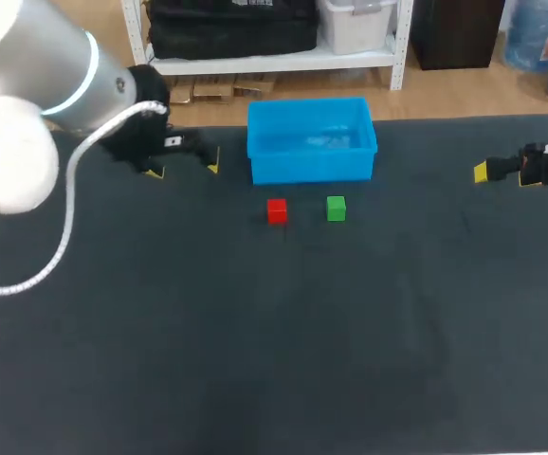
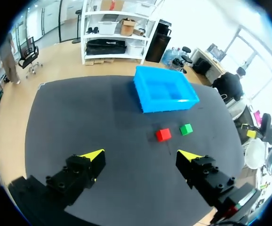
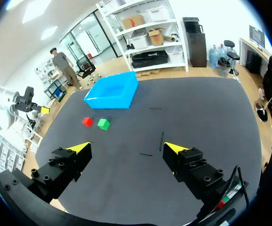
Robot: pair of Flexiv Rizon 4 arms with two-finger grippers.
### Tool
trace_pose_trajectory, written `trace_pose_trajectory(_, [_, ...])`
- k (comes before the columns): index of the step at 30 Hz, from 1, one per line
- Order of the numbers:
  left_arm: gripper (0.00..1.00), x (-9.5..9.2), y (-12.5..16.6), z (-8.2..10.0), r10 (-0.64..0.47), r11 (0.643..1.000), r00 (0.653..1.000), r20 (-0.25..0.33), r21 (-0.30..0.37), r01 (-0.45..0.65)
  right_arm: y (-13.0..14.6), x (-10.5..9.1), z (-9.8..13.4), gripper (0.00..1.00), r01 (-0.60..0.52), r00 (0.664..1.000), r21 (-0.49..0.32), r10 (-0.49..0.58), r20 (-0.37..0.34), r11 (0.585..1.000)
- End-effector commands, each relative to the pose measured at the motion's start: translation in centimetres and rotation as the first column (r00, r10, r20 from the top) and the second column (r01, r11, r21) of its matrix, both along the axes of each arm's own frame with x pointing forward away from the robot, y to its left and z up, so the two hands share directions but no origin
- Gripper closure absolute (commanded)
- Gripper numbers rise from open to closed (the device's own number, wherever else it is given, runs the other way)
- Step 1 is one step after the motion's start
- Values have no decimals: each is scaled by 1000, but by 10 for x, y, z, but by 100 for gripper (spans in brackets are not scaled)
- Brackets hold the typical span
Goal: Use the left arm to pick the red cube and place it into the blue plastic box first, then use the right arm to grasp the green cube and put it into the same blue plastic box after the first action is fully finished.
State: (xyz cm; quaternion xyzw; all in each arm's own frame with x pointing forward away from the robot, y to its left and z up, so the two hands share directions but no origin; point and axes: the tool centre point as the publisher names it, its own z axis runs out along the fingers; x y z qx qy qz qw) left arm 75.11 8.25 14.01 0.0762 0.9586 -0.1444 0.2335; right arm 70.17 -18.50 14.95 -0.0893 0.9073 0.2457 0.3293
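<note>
Red and green both lie loose on the dark table (image 1: 255,360): red cube (image 1: 276,210) just in front of the blue box (image 1: 312,166), green cube (image 1: 336,209) near it on the right, apart. No cube in the box, so nothing's done yet. Both steps left: red w/ left arm first, then green w/ right. The left claw (image 2: 140,154) hangs wide open & empty, short of the cubes. The right claw (image 3: 127,148) is open & empty too, well off to the side. Count: 1 red cube, 1 green cube, 1 box, 2 claws.
</note>
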Motion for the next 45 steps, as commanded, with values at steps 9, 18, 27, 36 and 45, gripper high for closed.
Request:
trace_pose_trajectory(9, [0, 29, -24, 0, 143, 960, 988, -65, 250, -122, 0, -1, 0, 0, 0, 1000, -1, 0, 0, 1000])
trace_pose_trajectory(18, [0, 42, -38, -10, 165, 951, 980, -111, 282, -128, 0, -1, 0, 0, 0, 1000, -1, 0, 0, 1000])
trace_pose_trajectory(27, [0, 52, -56, -19, 177, 944, 972, -155, 307, -123, 0, -1, 0, 0, 0, 1000, -1, 0, 0, 1000])
trace_pose_trajectory(36, [0, 63, -73, -21, 177, 945, 969, -172, 305, -119, 0, -1, 0, 0, 0, 1000, -1, 0, 0, 1000])
trace_pose_trajectory(45, [0, 66, -87, -27, 170, 953, 967, -192, 283, -111, 0, -1, 0, 0, 0, 1000, -1, 0, 0, 1000])
